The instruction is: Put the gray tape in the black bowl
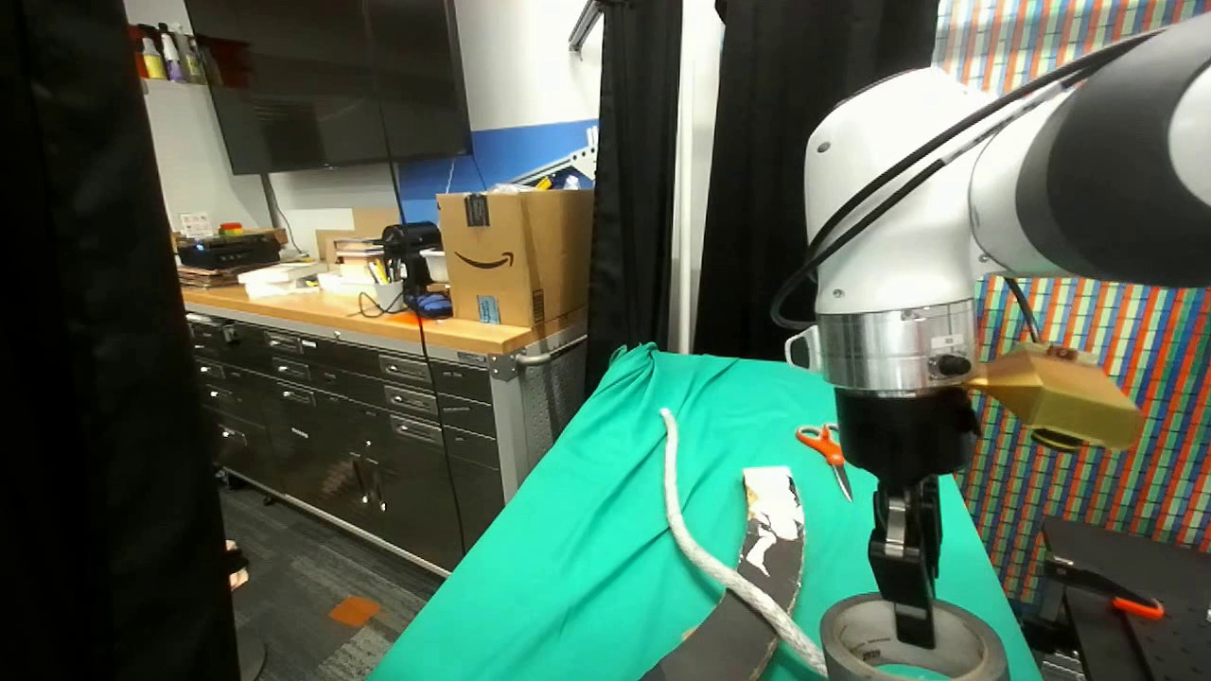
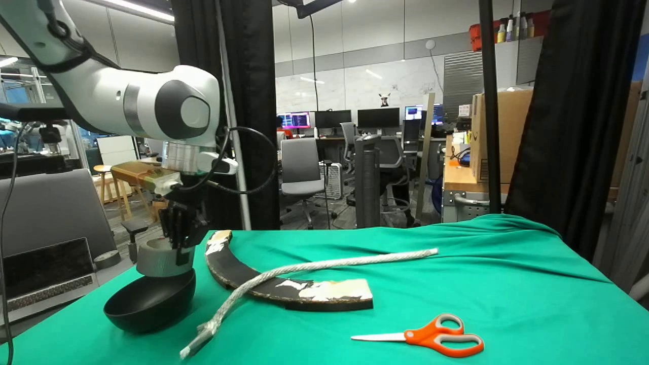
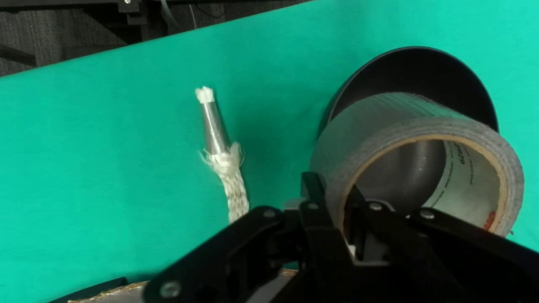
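The gray tape [image 2: 158, 261] is held tilted just over the black bowl [image 2: 152, 312]. In the wrist view the tape [image 3: 358, 126] covers the near part of the bowl [image 3: 421, 71], whose inside also shows through the tape's hole. The bowl is tipped, its rim raised under the tape; they look very close, and I cannot tell whether they touch. My gripper [image 3: 334, 189] is shut on the tape's wall, one finger in the hole and one outside. In an exterior view the gripper [image 1: 916, 605] and the tape [image 1: 866, 629] show, but the bowl is out of view.
A white rope [image 2: 324, 264] lies across a curved dark board [image 2: 263, 286] near the bowl. Orange scissors [image 2: 441, 337] lie on the green cloth [image 2: 507, 284]. A laptop [image 2: 48, 274] stands beyond the table edge. The rope's metal-wrapped end [image 3: 214, 130] lies beside the tape.
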`<move>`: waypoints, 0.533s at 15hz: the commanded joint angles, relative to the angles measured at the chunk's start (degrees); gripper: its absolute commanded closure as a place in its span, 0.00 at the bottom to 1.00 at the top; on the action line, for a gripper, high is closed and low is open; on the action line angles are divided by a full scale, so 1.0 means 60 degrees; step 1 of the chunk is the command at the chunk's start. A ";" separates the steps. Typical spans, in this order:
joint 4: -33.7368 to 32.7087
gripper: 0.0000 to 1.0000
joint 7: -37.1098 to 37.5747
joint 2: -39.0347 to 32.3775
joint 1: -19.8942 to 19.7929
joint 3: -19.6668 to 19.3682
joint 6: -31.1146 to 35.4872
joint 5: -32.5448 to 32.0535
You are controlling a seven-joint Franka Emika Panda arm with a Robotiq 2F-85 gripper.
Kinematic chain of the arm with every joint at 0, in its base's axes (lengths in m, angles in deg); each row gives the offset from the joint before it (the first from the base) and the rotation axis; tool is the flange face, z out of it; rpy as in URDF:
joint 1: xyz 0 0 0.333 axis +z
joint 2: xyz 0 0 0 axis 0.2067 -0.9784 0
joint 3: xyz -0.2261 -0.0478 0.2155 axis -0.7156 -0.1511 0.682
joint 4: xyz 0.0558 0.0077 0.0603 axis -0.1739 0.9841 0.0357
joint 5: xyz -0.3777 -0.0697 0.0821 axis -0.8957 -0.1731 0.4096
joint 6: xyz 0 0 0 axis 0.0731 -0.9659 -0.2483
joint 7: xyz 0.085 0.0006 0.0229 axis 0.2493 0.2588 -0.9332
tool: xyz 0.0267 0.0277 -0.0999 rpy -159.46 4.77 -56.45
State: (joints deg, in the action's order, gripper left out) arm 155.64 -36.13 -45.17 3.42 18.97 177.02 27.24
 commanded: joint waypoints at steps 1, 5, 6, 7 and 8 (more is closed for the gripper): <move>0.0076 0.90 0.0085 0.0416 0.0194 0.0160 -0.0167 0.0120; 0.0022 0.90 0.0169 0.0442 0.0378 0.0346 -0.0159 0.0095; 0.0002 0.90 0.0174 0.0435 0.0420 0.0395 -0.0157 0.0098; -0.0012 0.90 0.0209 0.0436 0.0466 0.0446 -0.0156 0.0072; -0.0035 0.90 0.0252 0.0431 0.0503 0.0493 -0.0163 0.0033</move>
State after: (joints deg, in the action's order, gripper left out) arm 155.62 -36.05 -44.50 5.59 21.15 176.98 27.24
